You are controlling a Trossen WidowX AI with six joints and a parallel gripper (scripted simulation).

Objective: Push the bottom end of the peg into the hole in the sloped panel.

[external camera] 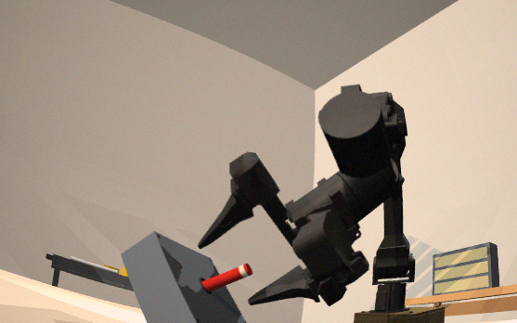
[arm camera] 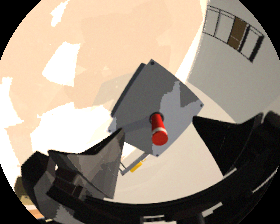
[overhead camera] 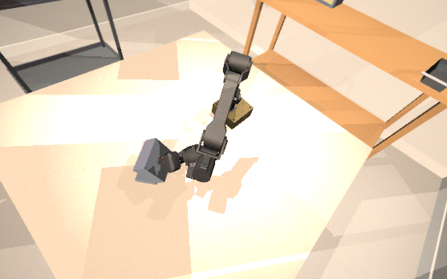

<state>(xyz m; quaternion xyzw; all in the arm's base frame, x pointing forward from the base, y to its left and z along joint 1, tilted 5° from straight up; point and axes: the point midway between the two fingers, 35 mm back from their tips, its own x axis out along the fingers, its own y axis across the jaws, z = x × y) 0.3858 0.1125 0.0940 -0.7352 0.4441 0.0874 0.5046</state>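
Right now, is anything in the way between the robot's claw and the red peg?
No, nothing visible. The open gripper faces the red peg, which sticks out of the hole in the grey panel, with bare space between them.

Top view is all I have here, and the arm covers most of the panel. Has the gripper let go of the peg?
Observer: Yes. In the exterior view the gripper is open wide, its fingers apart from the red peg.
Operator: Is the peg in the hole?
Observer: Its lower end sits in the face of the grey panel; the white-banded end sticks out.
Operator: Is the gripper off to one side?
Observer: No. The wrist view looks straight at the peg's end, centred between the fingers.
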